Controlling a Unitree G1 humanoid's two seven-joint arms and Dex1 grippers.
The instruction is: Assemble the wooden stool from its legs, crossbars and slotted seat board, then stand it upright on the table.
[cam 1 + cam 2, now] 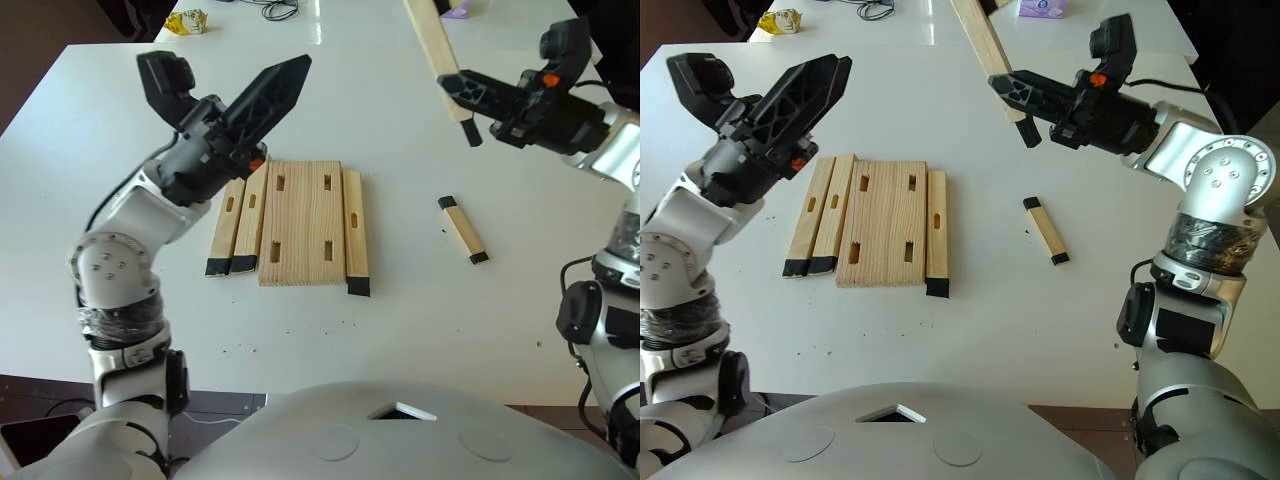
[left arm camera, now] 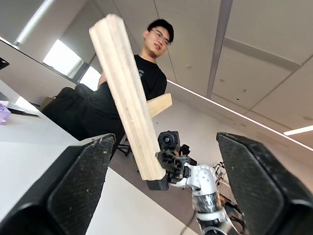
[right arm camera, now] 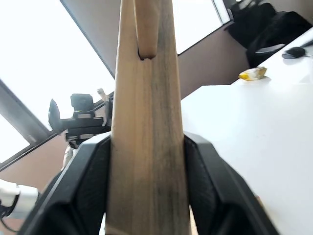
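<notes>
The slotted seat board lies flat mid-table. Two legs lie against its left side and one leg against its right. A short crossbar with black ends lies alone to the right. My left gripper hovers open above the board's left side, holding nothing. My right gripper is raised over the far right of the table, shut on a long leg near its black-tipped lower end. In the left wrist view a shorter wooden piece juts from that leg.
A yellow wrapper and cables lie at the table's far edge, with a purple item to the far right. The white table has bare room in front of and to the right of the parts.
</notes>
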